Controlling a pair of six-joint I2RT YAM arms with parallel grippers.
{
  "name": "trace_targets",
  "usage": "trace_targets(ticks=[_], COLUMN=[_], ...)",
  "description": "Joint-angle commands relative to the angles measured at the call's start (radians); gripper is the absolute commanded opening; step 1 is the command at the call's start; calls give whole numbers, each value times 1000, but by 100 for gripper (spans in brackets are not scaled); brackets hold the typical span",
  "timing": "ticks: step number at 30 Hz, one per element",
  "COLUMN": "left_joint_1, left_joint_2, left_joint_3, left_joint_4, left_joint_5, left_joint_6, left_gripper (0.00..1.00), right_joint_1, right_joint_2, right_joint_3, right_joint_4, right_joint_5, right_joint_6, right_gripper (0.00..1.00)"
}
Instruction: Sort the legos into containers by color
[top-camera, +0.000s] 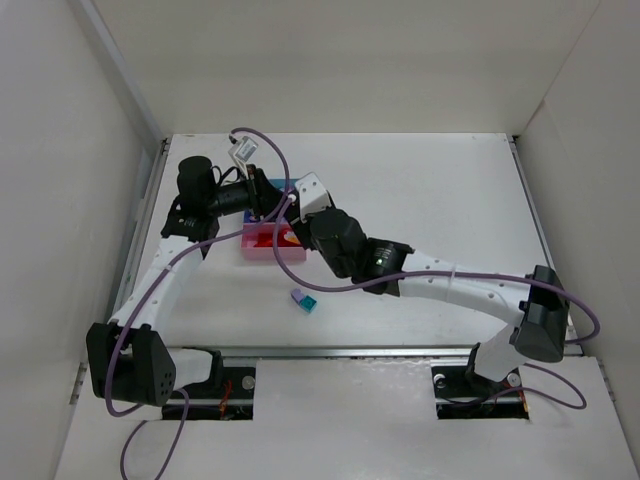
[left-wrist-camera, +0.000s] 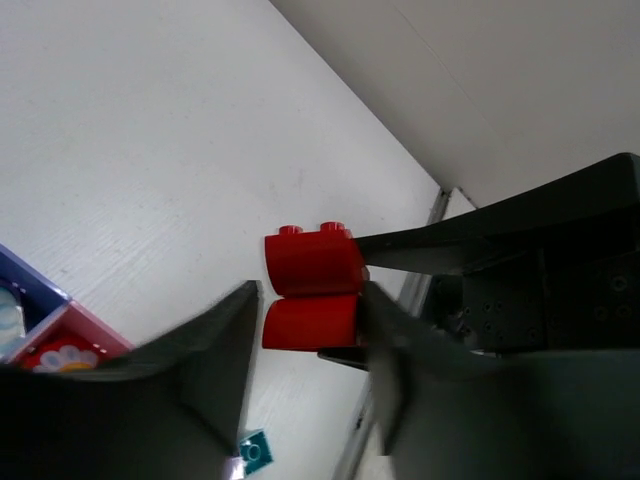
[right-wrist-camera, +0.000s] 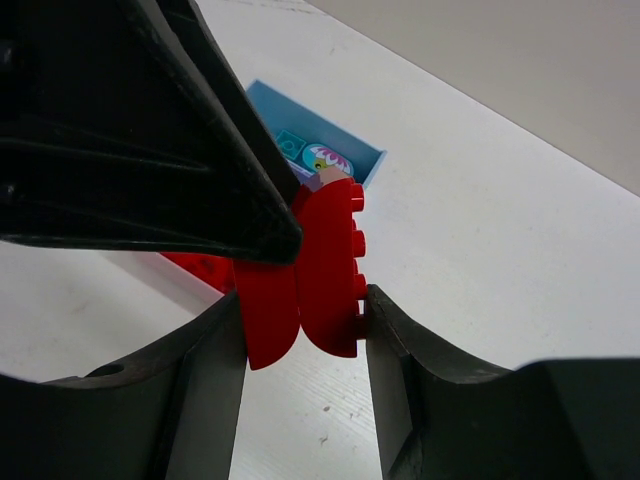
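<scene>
The right gripper (right-wrist-camera: 302, 305) pinches a pair of joined red bricks (right-wrist-camera: 325, 260) between its two fingers. The left gripper (left-wrist-camera: 310, 300) is closed on the same pair from the opposite side. The pair is held in the air over the pink tray (top-camera: 262, 252), beside the light blue tray (right-wrist-camera: 358, 160). A teal brick (top-camera: 310, 305) and a lilac brick (top-camera: 297, 296) lie together on the table (top-camera: 420, 200), apart from the trays on the side nearer the arm bases.

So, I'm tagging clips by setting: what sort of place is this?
Probably a robot lab cell: white table boxed by plain panels, left arm and right arm bolted at its edge, legos and trays.
</scene>
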Motion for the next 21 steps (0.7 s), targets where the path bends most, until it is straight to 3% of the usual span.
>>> trace_targets(ticks=[1, 5, 9, 10, 11, 12, 13, 16, 20, 21], left_joint_1=[-5, -5, -5, -5, -5, -5, -5, -5, -5, -5], left_joint_2=[-9, -9, -9, -9, -9, -9, -9, -9, -9, -9], left_joint_3=[42, 51, 51, 51, 51, 60, 60, 71, 80, 89], left_joint_4=[40, -15, -24, -24, -24, -46, -59, -136, -236, -254], left_joint_5=[12, -6, -7, -7, -7, -7, -17, -17, -17, 1], left_joint_6=[12, 37, 37, 37, 49, 77, 98, 185, 400, 493], left_gripper=[29, 2, 0, 0, 0, 0, 0, 0, 0, 0], right_joint_1=[2, 2, 2, 2, 2, 2, 2, 2, -86, -144], right_joint_2=[-1, 8, 18, 18, 18, 18, 18, -22, -106, -123], right_joint_3=[58, 58, 58, 58, 58, 58, 58, 35, 15, 15], right_joint_4=[64, 64, 64, 64, 64, 44, 44, -6, -121, -164], right_joint_5=[-15, 7, 18, 8, 8, -14, -15, -99, -344, -502], right_joint_6=[-4, -4, -4, -4, -4, -15, -27, -55, -75, -75], right_gripper=[0, 0, 0, 6, 22, 58, 72, 100, 100, 100])
